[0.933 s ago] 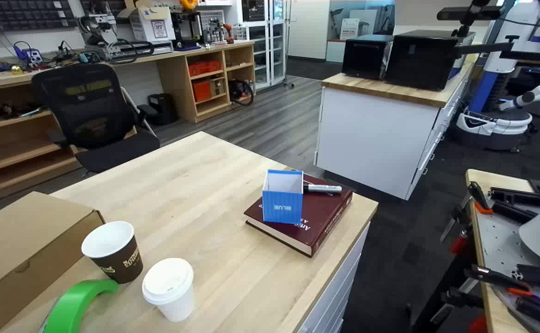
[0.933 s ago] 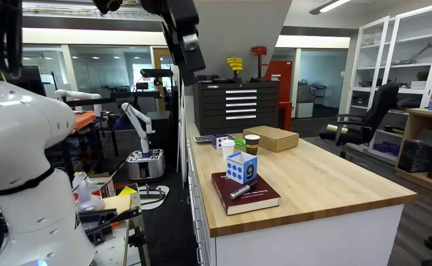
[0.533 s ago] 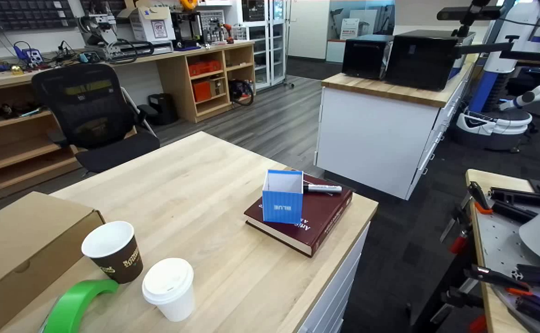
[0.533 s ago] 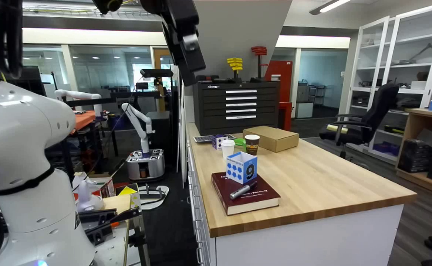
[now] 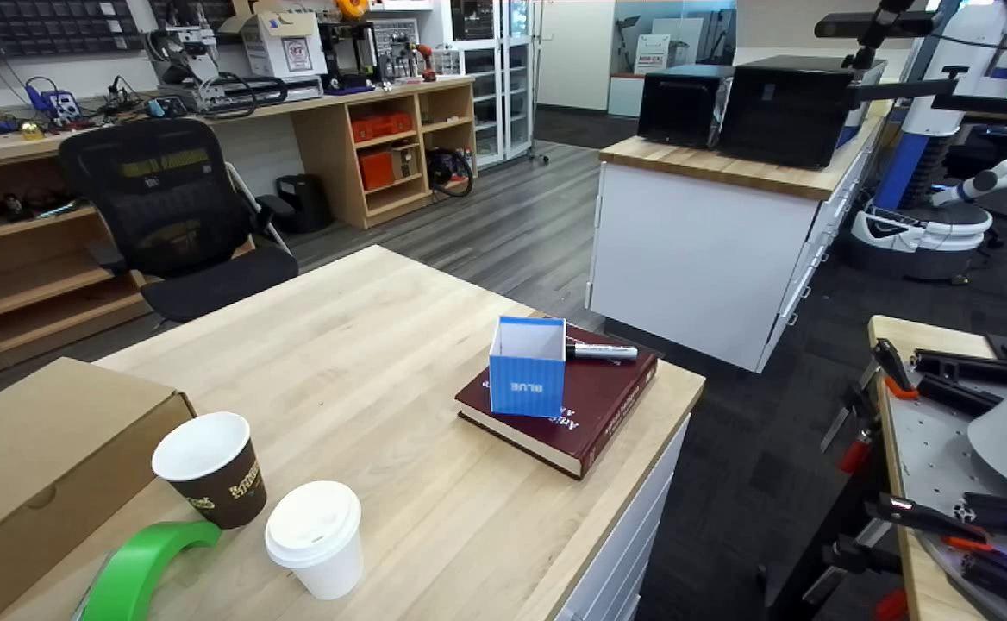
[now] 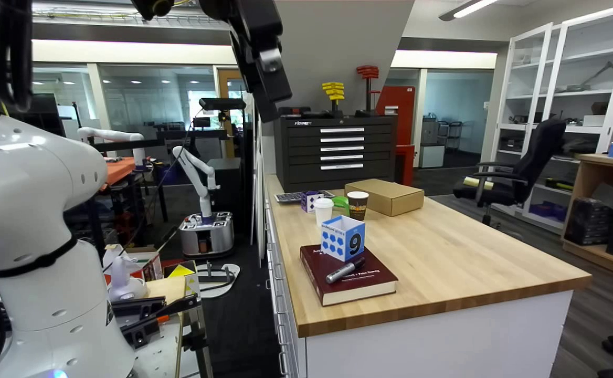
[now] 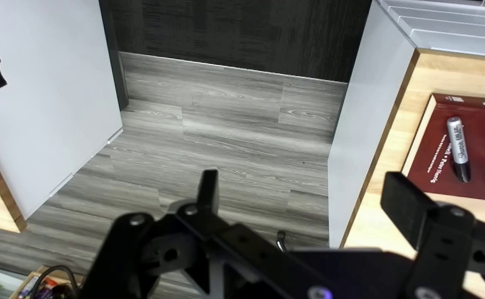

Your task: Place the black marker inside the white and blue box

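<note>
Okay, gripper (image 7: 300, 189) is spread wide, jaws well apart, grey floor (image 7: 234, 128) showing between them. Only the wrist view shows that plainly; in an exterior view black hardware (image 6: 256, 26) hangs from the top edge, can't tell which part. Dark red book (image 5: 603, 392) lies near the table (image 5: 365, 388) corner where drawer fronts (image 5: 641, 526) meet the plain end panel (image 6: 432, 336), narrow strips of wood along both edges. Marker (image 7: 457, 145), silver barrel and black cap, is on the book, just beside the white and blue box (image 6: 342, 239). Wrist view shows a sliver of cover between them but cuts the box off; in an exterior view the box (image 5: 528, 384) hides part of the cap. Box stands upright, top uncovered, inside best seen there. Broad run of wood from book to the edge opposite the drawers. Toward the opposite end: lidded cup (image 5: 327, 552), brown cup (image 5: 232, 496), green item (image 5: 137, 573), cardboard box (image 5: 55, 448). Purple cube (image 6: 313, 201) and dark tool chest (image 6: 340, 152) back there show only in an exterior view.
</note>
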### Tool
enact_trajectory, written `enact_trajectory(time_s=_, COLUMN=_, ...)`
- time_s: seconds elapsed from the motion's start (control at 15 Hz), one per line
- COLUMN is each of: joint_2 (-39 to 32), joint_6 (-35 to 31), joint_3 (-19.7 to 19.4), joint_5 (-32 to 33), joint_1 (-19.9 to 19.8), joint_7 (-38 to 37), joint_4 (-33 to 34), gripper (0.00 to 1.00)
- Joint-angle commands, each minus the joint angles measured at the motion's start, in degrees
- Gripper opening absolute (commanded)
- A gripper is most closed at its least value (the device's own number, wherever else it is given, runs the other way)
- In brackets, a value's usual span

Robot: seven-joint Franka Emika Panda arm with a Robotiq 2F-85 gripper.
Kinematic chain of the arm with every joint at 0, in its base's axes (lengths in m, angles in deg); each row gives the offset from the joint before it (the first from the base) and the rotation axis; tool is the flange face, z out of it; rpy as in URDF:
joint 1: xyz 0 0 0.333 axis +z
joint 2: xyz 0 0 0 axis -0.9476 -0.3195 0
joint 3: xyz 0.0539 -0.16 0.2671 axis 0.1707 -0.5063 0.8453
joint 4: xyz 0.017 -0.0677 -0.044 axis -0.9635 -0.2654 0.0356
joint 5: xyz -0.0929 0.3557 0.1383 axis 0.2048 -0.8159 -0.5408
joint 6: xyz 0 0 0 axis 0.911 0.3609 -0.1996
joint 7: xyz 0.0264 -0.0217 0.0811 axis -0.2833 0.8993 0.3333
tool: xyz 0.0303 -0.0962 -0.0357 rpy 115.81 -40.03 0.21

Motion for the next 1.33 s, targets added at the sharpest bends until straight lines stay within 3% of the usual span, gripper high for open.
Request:
enact_trajectory(time_s=0.0, joint_2=-1.1, joint_6=-0.3, joint_3=0.1, joint_5=0.3, joint_1=1.4, joint_7=-0.6, joint_4=0.7, gripper=1.0)
enact_trajectory(time_s=0.87, joint_2=-16.1, joint_6=-8.5, joint_3=5.6, joint_5=-3.3, joint_1=11.3, joint_7=-0.2, joint_4=4.4, gripper=1.0)
enact_trajectory(time_s=1.27, joint_2=-21.3, joint_6=-10.4, joint_3=8.3, joint_5=-8.0, joint_1=13.1, joint_7=-2.2, joint_4=5.8, gripper=1.0)
